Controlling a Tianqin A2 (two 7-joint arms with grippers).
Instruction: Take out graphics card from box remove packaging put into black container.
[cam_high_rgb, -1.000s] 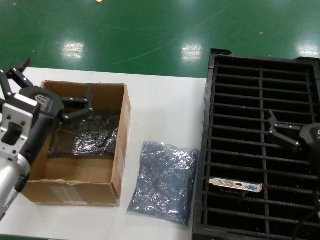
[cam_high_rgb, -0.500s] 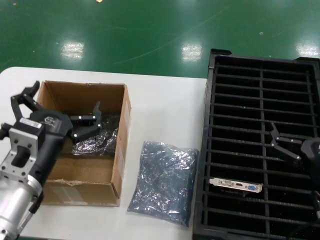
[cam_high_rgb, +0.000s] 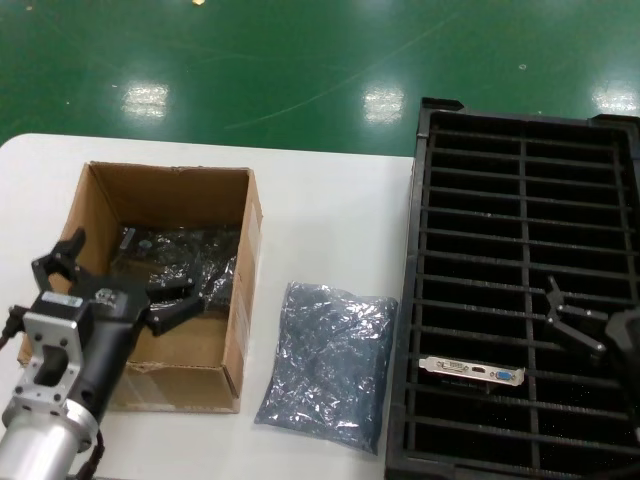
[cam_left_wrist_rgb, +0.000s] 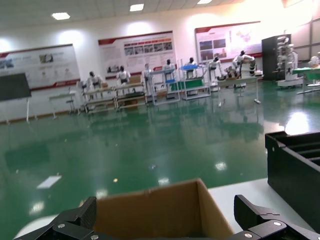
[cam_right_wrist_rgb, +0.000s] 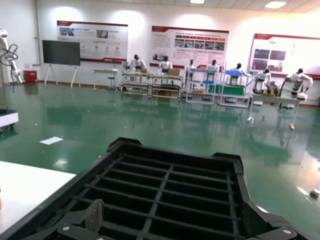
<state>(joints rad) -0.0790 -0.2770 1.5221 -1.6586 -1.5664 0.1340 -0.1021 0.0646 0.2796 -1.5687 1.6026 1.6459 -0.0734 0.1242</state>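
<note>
Pulled back toward the near side, the left gripper (cam_high_rgb: 150, 300) hangs over the box (cam_high_rgb: 240, 300), fingers open; right gripper (cam_high_rgb: 572, 322), fingers open, above the black container (cam_high_rgb: 520, 160) holding a graphics card (cam_high_rgb: 471, 371).

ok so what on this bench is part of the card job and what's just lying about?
Job:
- cardboard box with a bagged item inside
- graphics card already slotted in the black slotted tray
- empty anti-static bag
- left pincer, open at the box
- right pincer, open over the tray

Lying about:
- nothing else on the white table
</note>
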